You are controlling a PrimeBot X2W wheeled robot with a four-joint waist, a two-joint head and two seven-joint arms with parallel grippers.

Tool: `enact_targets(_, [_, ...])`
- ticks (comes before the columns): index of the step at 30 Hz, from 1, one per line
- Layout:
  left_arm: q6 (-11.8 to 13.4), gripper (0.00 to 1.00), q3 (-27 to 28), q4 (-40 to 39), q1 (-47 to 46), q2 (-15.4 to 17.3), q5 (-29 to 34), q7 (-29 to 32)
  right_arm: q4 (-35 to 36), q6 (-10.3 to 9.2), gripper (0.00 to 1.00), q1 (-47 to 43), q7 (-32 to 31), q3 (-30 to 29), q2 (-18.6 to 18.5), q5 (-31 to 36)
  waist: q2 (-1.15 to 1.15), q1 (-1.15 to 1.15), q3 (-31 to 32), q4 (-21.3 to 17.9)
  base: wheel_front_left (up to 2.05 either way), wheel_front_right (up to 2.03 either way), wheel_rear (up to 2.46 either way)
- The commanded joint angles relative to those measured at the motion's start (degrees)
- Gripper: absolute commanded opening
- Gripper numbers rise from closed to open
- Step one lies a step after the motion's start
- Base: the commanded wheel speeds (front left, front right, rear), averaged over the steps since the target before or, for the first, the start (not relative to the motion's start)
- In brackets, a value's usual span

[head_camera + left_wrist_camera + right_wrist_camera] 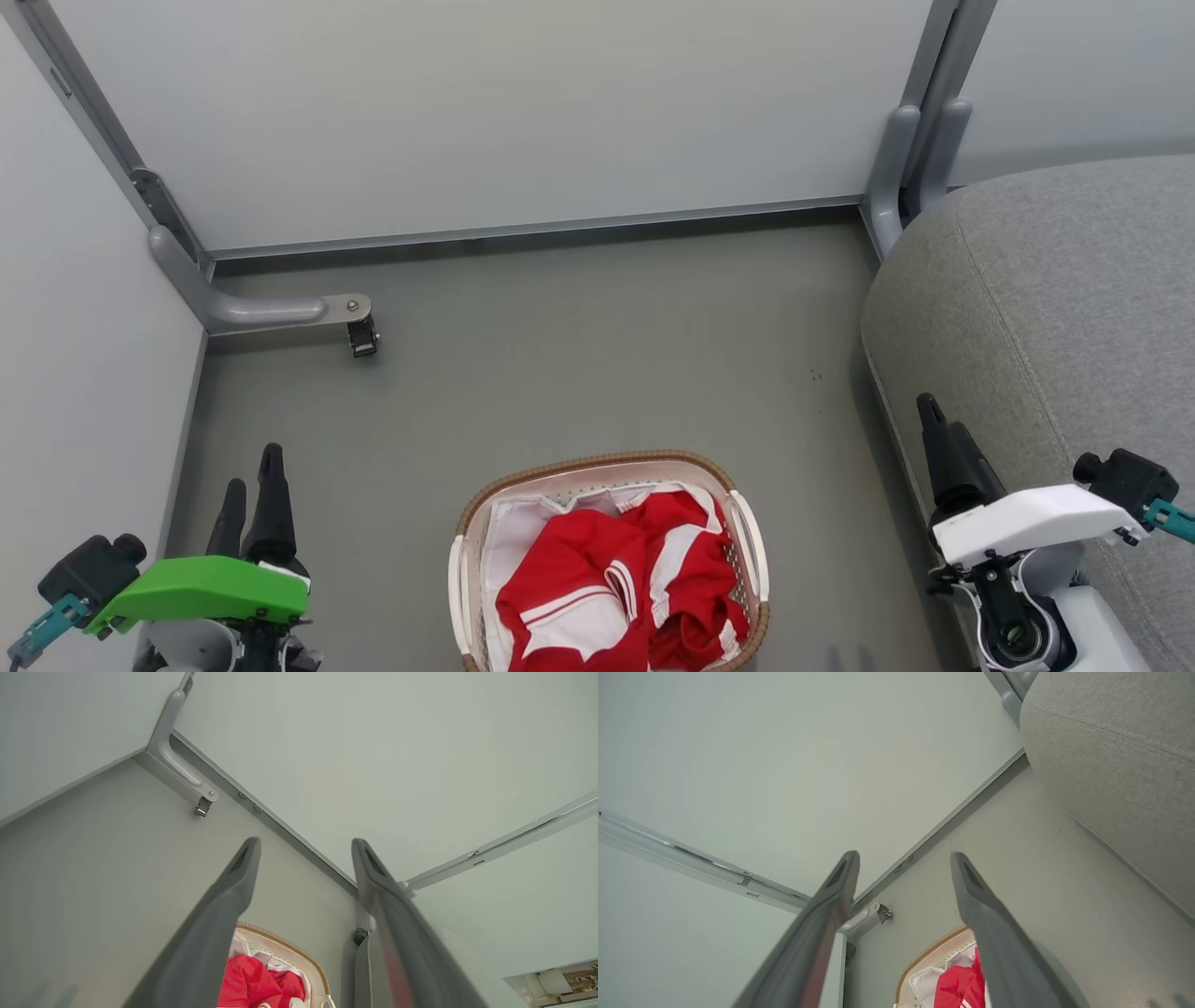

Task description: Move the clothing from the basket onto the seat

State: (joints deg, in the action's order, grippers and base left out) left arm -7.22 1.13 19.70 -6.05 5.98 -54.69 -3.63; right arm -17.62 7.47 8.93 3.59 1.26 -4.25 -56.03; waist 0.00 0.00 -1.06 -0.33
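Red clothing [607, 597] fills the basket [747, 523] on grey floor [560, 373].

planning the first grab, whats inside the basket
Inside the basket lies crumpled red clothing with white stripes, on a white liner. Whatever sits beneath the clothing is covered, and the basket's near end is cut off.

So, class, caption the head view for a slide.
Red clothing in the basket, grey seat to its right.

Clothing [569, 569] red w/ white panels & thin stripes; basket [597, 460] white, brown woven rim; seat [1074, 308] lt grey weave; my left gripper [252, 469] green-capped, right gripper [941, 416] white-capped.
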Motion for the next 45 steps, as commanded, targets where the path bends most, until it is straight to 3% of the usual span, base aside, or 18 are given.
enact_targets(1, [-0.2,1.0,-0.3,-0.2,-1.9,0.7,2.5,-0.7,0.2,0.02,1.0,1.8,0.7,0.6,-0.6,2.3,0.0,0.0,0.0,0.0,0.0,0.0,0.0])
enact_targets(20, [-0.3,1.0,-0.8,1.8,-1.6,1.2,19.5,-3.9,-4.0,0.02,1.0,3.1,3.9,2.8,-0.8,19.3,0.0,0.0,-0.3,-0.2,0.0,0.0,0.0])
enact_targets(45, [-0.3,1.0,0.5,4.5,-0.2,0.4,34.1,-7.5,-9.3,0.03,1.0,4.3,7.5,4.9,-0.6,34.1,0.0,0.0,-0.3,-0.7,0.0,0.0,0.0])
